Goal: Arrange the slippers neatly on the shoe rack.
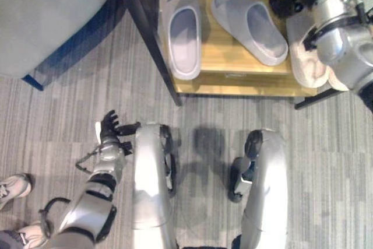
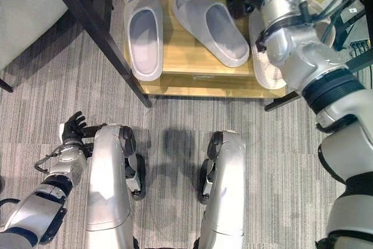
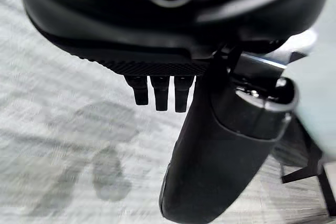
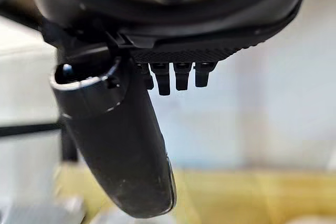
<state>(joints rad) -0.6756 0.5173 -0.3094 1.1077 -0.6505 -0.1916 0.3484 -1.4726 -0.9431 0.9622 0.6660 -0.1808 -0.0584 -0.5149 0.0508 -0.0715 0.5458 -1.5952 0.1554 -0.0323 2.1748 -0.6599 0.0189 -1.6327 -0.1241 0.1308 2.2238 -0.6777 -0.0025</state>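
Down low, my left hand (image 1: 108, 127) hangs open, holding nothing. My right hand (image 2: 243, 2) is open over the shoe rack (image 1: 233, 68). Next I straighten the crooked slipper (image 1: 250, 24) beside the straight slipper (image 1: 183, 30).

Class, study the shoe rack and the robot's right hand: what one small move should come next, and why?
Probably lower the right hand onto the slanted grey slipper and turn it parallel to the straight grey slipper. The two lie side by side on the wooden shelf, but one is angled. The right hand hovers open near it; the left hand hangs low over the floor.
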